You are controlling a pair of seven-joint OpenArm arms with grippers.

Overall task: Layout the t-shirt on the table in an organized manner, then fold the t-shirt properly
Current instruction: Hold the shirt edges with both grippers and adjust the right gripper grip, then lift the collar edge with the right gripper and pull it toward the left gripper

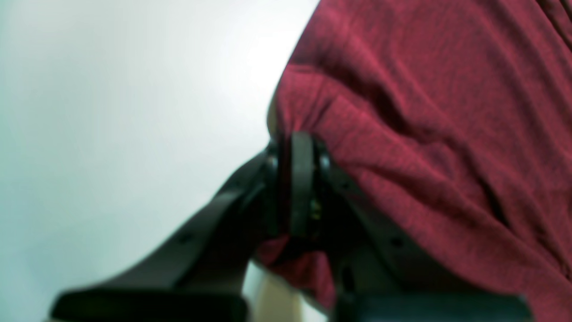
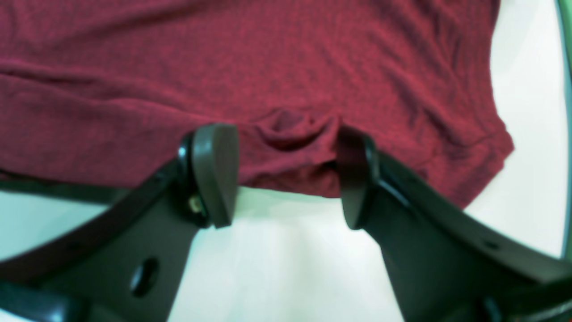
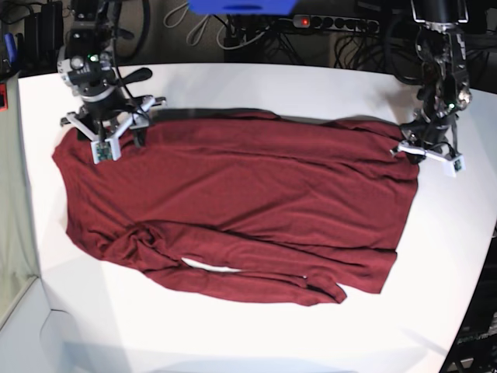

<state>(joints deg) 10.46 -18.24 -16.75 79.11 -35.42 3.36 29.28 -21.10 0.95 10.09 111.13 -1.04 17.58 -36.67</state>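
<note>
White table (image 3: 256, 334), wrinkly maroon t-shirt (image 3: 233, 202) spread, left tool (image 1: 297, 147) clamping it, right tool (image 2: 286, 179) apart

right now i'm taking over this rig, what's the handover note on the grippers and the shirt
Left gripper: shut on the t-shirt at its edge.
Right gripper: open, a small bunch of the shirt's edge between its fingers, not clamped.
Shirt: spread wide across the table, mostly flat. The edge nearest the base camera is rumpled and doubled over.
Done: rough layout.
Left: smooth that near edge, then every fold.
</note>
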